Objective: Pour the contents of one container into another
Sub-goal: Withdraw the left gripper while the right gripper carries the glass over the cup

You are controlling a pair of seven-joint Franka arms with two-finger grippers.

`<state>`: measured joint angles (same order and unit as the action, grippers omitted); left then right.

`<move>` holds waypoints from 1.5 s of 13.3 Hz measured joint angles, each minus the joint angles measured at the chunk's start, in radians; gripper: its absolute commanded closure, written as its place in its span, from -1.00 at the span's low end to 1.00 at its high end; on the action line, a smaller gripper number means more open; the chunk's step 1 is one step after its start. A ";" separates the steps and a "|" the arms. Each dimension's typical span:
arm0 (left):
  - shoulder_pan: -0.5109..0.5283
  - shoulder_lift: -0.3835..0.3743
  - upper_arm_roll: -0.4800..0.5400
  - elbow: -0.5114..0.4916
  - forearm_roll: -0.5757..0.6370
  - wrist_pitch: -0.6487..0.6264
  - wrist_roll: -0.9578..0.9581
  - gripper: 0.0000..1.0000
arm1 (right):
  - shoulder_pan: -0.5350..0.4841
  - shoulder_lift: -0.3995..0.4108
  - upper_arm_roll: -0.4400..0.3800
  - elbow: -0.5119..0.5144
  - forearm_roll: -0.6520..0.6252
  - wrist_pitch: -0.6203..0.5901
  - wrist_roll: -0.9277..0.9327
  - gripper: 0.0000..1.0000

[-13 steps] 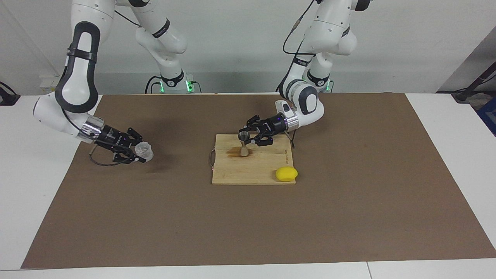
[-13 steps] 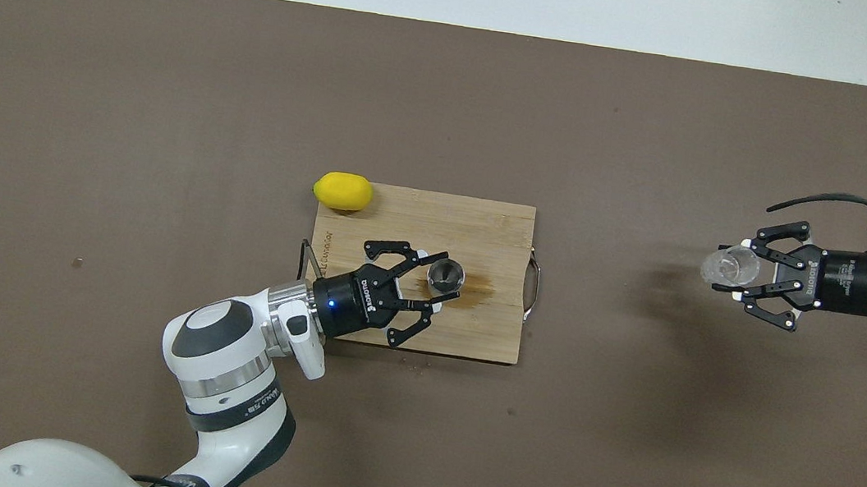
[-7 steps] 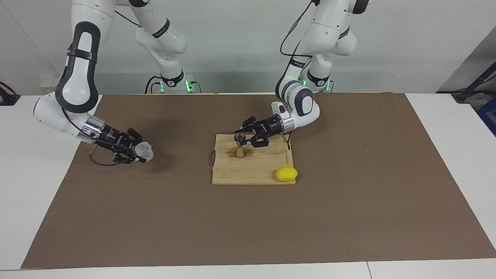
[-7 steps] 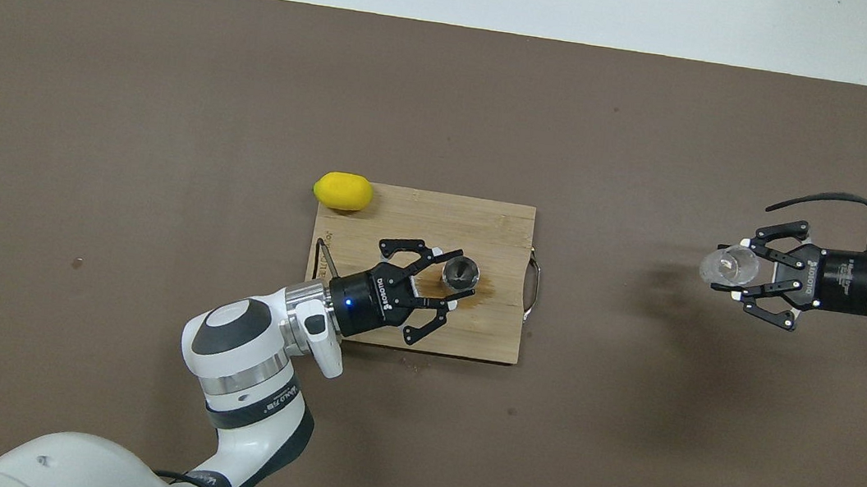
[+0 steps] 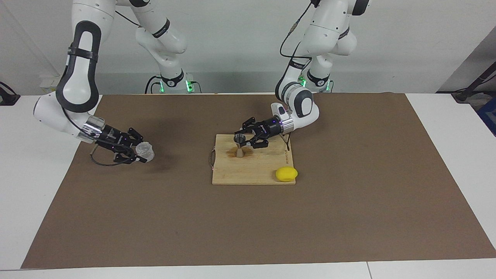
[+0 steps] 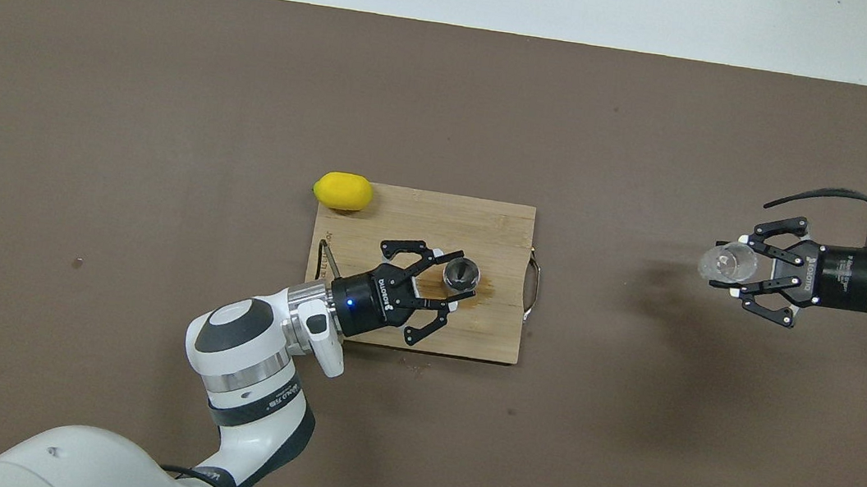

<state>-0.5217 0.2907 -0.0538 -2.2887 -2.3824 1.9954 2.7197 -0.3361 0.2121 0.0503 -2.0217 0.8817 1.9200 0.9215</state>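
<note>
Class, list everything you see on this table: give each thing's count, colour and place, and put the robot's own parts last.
Mat: one, brown, covering the table.
Cutting board: one, light wood, mid-mat.
Stain: one, brown, on the board beside the jigger.
Jigger: one, silver metal, upright on the board.
Lemon: one, yellow, on the board's corner, farther from the robots than the jigger.
Clear cup: one, see-through, held low over the mat toward the right arm's end.
Left end effector: one, black, at the jigger's upper cone.
Right end effector: one, black, shut on the clear cup.
</note>
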 measured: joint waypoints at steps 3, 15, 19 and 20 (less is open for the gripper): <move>0.005 0.005 0.006 -0.015 0.000 -0.016 0.000 -1.00 | 0.002 -0.011 0.000 0.001 0.000 0.000 0.008 0.90; 0.432 -0.111 0.021 -0.198 0.573 -0.194 -0.011 -1.00 | 0.220 -0.114 0.003 0.021 -0.155 0.012 0.254 0.87; 0.666 -0.115 0.026 -0.177 0.912 -0.285 -0.021 -1.00 | 0.393 -0.116 0.007 0.070 -0.317 0.054 0.440 0.84; 0.732 -0.116 0.028 -0.155 1.010 -0.308 -0.023 -1.00 | 0.427 -0.116 0.007 0.075 -0.336 0.064 0.462 0.84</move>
<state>0.2104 0.1744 -0.0260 -2.4435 -1.3721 1.6875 2.6965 0.0911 0.0958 0.0576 -1.9470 0.5458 1.9842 1.3833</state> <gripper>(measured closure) 0.000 0.489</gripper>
